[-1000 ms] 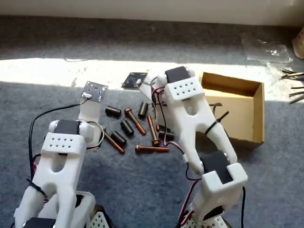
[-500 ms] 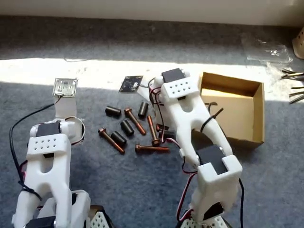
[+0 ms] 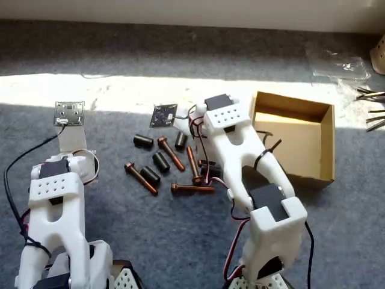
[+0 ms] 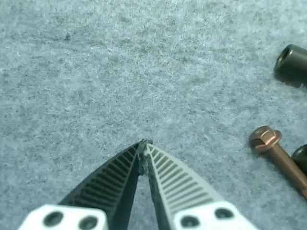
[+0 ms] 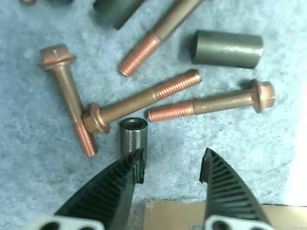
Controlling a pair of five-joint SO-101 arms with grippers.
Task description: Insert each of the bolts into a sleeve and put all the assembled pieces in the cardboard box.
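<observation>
Hovering right gripper (image 5: 172, 157) parted beside sleeve (image 5: 133, 135), left gripper (image 4: 144, 145) closed

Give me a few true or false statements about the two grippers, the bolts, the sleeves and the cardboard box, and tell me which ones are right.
1. The left gripper is shut with nothing in it. True.
2. The right gripper is shut on a bolt. False: it is open and holds nothing, and a dark sleeve lies beside one fingertip.
3. Every bolt already sits inside a sleeve. False: the copper bolts lie bare on the grey carpet, loose among the sleeves.
4. The cardboard box stands on the right arm's side of the loose parts. True.
</observation>
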